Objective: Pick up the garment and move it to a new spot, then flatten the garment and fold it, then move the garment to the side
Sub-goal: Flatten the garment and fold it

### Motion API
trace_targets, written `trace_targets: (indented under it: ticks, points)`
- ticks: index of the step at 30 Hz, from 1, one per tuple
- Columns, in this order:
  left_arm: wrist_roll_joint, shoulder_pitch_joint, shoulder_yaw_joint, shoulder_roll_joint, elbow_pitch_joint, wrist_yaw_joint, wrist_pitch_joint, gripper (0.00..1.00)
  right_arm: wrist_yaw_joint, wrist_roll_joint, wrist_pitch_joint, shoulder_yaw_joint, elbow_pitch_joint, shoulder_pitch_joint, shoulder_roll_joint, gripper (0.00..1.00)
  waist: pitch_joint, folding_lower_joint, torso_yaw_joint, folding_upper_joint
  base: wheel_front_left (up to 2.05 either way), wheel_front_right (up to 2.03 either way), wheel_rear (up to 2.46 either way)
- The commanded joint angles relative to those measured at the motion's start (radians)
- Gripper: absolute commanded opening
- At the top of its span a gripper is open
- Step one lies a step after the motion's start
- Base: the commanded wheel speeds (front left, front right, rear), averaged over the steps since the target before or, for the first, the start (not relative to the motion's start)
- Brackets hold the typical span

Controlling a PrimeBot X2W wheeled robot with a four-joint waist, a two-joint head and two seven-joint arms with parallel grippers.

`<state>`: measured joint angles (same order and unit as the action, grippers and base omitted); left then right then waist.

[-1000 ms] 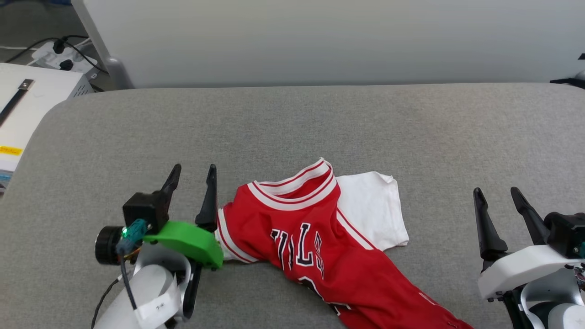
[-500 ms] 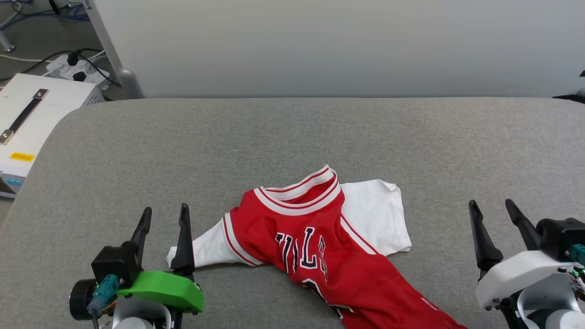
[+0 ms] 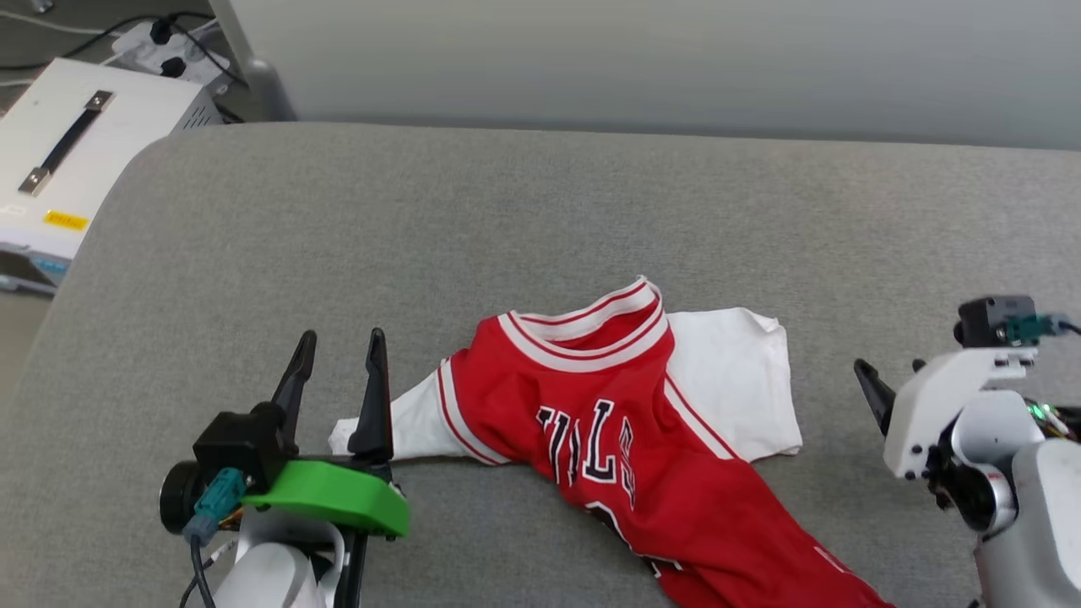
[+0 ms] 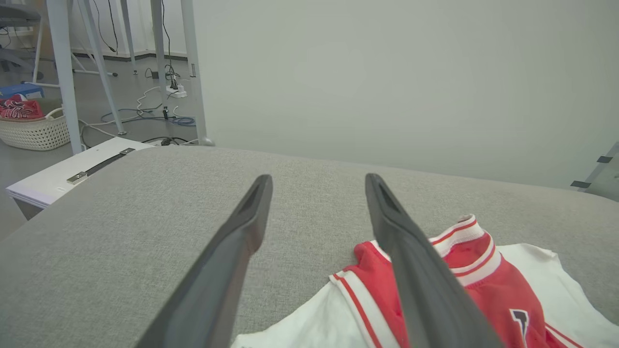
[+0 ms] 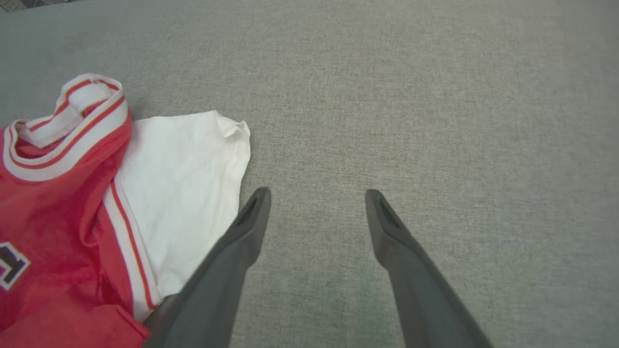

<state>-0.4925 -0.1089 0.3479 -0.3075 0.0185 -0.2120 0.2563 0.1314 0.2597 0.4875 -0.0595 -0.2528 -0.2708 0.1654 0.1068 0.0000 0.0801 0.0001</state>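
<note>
The red jersey T-shirt (image 3: 608,405) lies rumpled on the grey cushion (image 3: 540,219). The left gripper (image 3: 342,338), fingers (image 3: 372,397) parted, sits at one white sleeve's end; the right gripper (image 3: 885,370) stands near the other.

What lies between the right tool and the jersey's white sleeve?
In the head view, bare grey cushion separates the right tool from the jersey sleeve.

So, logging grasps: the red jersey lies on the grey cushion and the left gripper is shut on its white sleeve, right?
No: the left gripper is open by the white sleeve, as the left wrist view shows. The red jersey does lie on the grey cushion.
</note>
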Motion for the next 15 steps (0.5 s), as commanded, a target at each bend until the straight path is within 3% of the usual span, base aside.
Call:
trace_targets:
  ticks: [1,8,9,15]
  points:
    - [0.01,-0.028,-0.001,0.009,-0.001,0.012,0.005,1.0,-0.001,0.013,0.028,0.023,-0.021,-0.048,0.014,1.0,0.068,0.0,0.065,-0.0001,0.0,0.0,0.0]
    - [0.029,-0.076,-0.004,0.055,0.019,0.049,0.005,1.0,-0.001,0.056,0.154,0.167,-0.16,-0.232,0.067,1.0,0.128,0.0,0.126,-0.0001,0.0,0.0,0.0]
    - [0.036,-0.087,-0.007,0.074,0.033,0.066,0.005,1.0,-0.001,0.069,0.168,0.211,-0.23,-0.282,0.08,1.0,0.143,0.0,0.141,-0.0001,0.0,0.0,0.0]
    - [0.047,-0.093,-0.021,0.103,0.063,0.096,0.005,1.0,-0.001,0.105,0.285,0.277,-0.409,-0.289,0.079,1.0,0.156,0.0,0.16,-0.0001,0.0,0.0,0.0]
